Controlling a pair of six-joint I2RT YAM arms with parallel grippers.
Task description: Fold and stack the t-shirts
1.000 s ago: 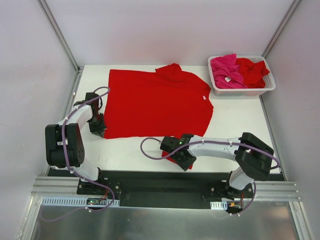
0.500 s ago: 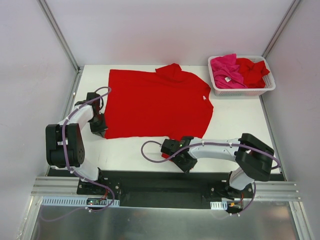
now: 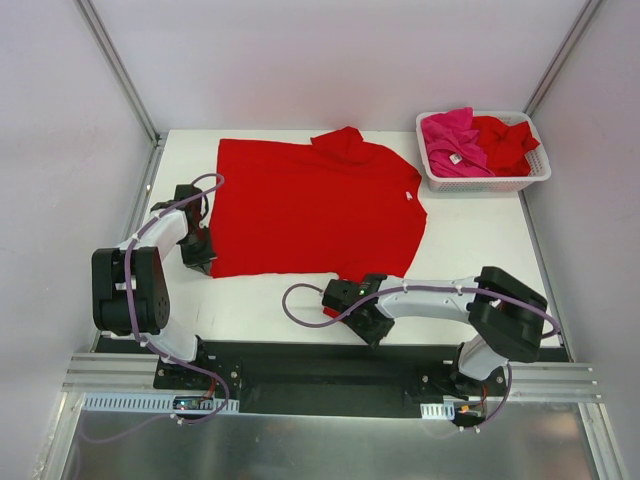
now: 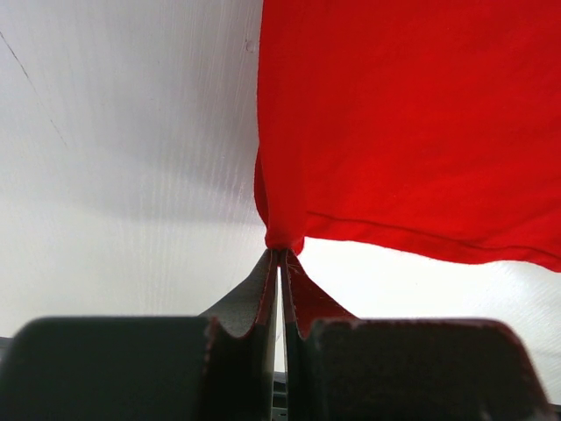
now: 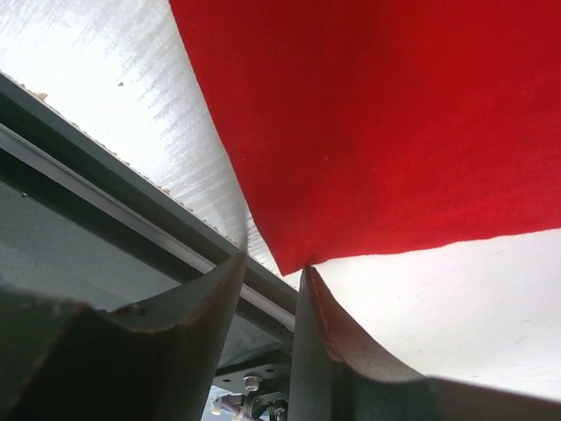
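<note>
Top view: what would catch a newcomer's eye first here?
A big red t-shirt lies spread flat across the middle of the table. The left gripper is shut on its near left corner, while the right gripper stands open at a near right corner. At the far right, a white basket holds a pink shirt and a red shirt.

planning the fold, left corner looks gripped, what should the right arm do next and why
Probably ease the right gripper slightly forward and close it: its jaws stand apart with a corner of the red t-shirt just at their tips, unpinched, while the left gripper is shut on another corner.
</note>
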